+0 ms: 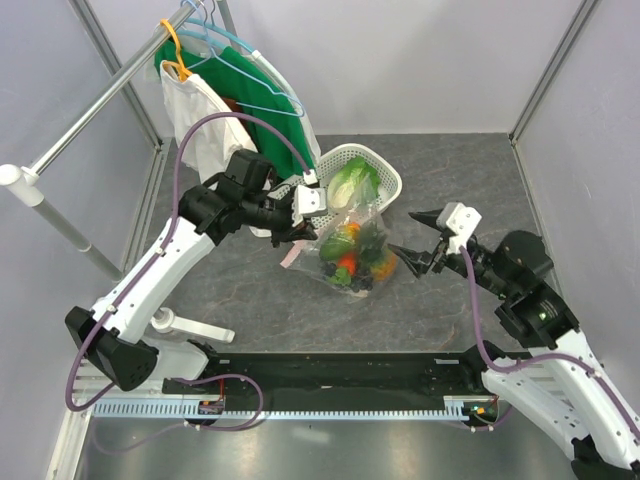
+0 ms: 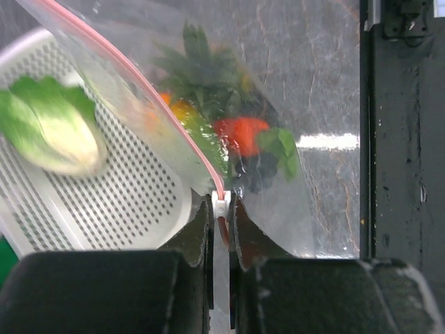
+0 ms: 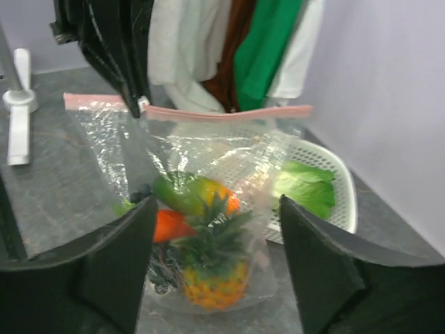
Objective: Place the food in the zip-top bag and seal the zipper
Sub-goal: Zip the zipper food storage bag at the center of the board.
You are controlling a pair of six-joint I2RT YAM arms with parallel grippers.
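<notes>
1. Starting nearest the arm bases, the right gripper (image 1: 412, 258) hangs just right of the zip-top bag (image 1: 352, 250). Its fingers are spread wide and hold nothing, clear of the plastic.
2. The bag hangs above the table (image 1: 250, 290), held up by its top edge. Inside it is the food: an orange knobbly fruit (image 3: 214, 282) with a green crown, a red piece (image 3: 170, 226), a green-and-orange piece above those, and dark grapes (image 2: 252, 172) low down.
3. At the bag's upper left corner, the left gripper (image 2: 220, 210) is clamped tight on the zipper (image 3: 229, 113), with a small white slider (image 2: 221, 203) at its fingertips.
4. Just beyond the bag sits a white basket (image 1: 385, 165) with a green leafy piece (image 1: 352, 182) lying in it.
5. Filling looks mostly done, though the leafy piece may yet need to go in. Sealing seems to be the step in hand. I cannot tell how much of the strip is already pressed shut.
</notes>
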